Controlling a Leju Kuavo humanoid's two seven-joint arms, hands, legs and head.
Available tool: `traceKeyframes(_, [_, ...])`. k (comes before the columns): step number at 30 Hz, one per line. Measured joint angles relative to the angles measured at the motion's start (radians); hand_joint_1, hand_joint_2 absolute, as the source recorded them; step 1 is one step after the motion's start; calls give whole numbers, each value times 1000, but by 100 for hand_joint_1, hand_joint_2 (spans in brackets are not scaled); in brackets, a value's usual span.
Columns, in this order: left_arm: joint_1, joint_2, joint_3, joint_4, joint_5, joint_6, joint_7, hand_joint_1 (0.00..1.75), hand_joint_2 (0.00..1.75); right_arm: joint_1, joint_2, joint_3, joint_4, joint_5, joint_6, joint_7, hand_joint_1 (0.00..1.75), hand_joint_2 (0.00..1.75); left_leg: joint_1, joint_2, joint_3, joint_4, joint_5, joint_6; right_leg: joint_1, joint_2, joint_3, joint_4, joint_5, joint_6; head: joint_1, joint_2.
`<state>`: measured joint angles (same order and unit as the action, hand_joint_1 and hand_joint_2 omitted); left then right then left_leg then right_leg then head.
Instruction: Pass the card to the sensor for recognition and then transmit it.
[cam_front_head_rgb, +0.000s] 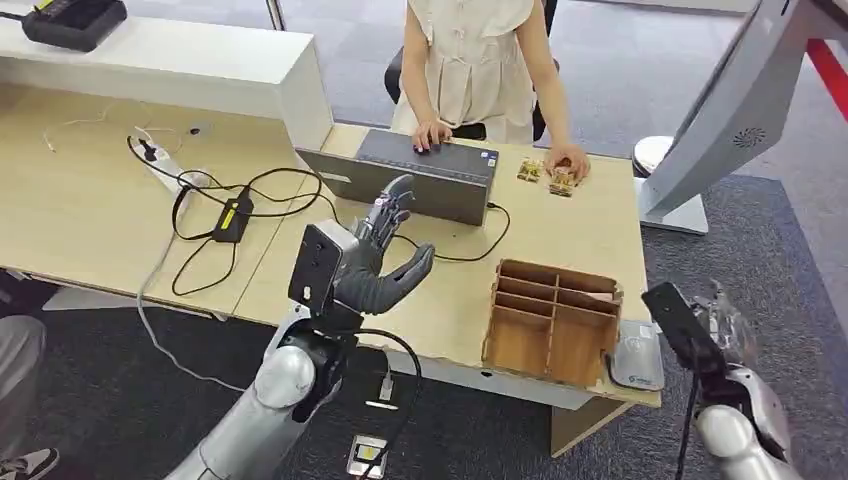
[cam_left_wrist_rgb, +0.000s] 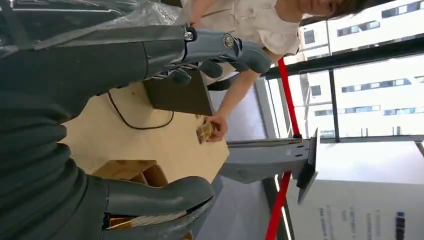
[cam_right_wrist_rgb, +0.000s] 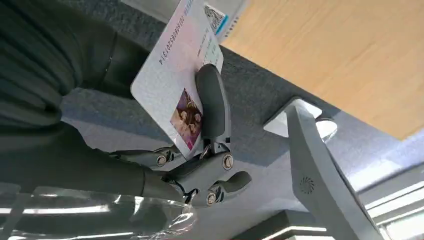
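Observation:
A white card (cam_right_wrist_rgb: 170, 80) with a small photo and printed text is pinched in my right hand (cam_right_wrist_rgb: 205, 165), one dark finger (cam_right_wrist_rgb: 212, 100) lying across its face. That right hand (cam_front_head_rgb: 727, 328) hangs off the table's front right corner, just right of the grey card sensor (cam_front_head_rgb: 637, 357) lying on that corner; the sensor's (cam_right_wrist_rgb: 220, 12) edge shows beyond the card. My left hand (cam_front_head_rgb: 375, 262) is raised over the middle of the table, fingers spread and holding nothing; its thumb (cam_left_wrist_rgb: 160, 195) and fingers (cam_left_wrist_rgb: 220, 47) stand wide apart.
A wooden slotted organiser (cam_front_head_rgb: 553, 322) stands left of the sensor. A dark grey laptop (cam_front_head_rgb: 425, 178) sits at the back, with a person's hands on it and on small wooden pieces (cam_front_head_rgb: 547, 176). Cables and a power strip (cam_front_head_rgb: 215, 205) lie left. A grey kiosk stand (cam_front_head_rgb: 725, 115) rises right.

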<state>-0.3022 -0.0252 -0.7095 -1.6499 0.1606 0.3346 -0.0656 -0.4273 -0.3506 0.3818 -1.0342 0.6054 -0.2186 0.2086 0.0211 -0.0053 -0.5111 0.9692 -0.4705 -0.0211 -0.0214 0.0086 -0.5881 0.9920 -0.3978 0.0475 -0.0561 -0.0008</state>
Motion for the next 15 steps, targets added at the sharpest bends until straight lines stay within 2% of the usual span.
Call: traceKeyframes(15, [1, 0, 13, -15, -6, 5, 13, 0, 175, 7, 18, 22, 67, -1, 26, 9, 175, 175, 0, 0, 0, 0, 0, 0, 0, 0, 0, 0, 0, 0, 0, 0])
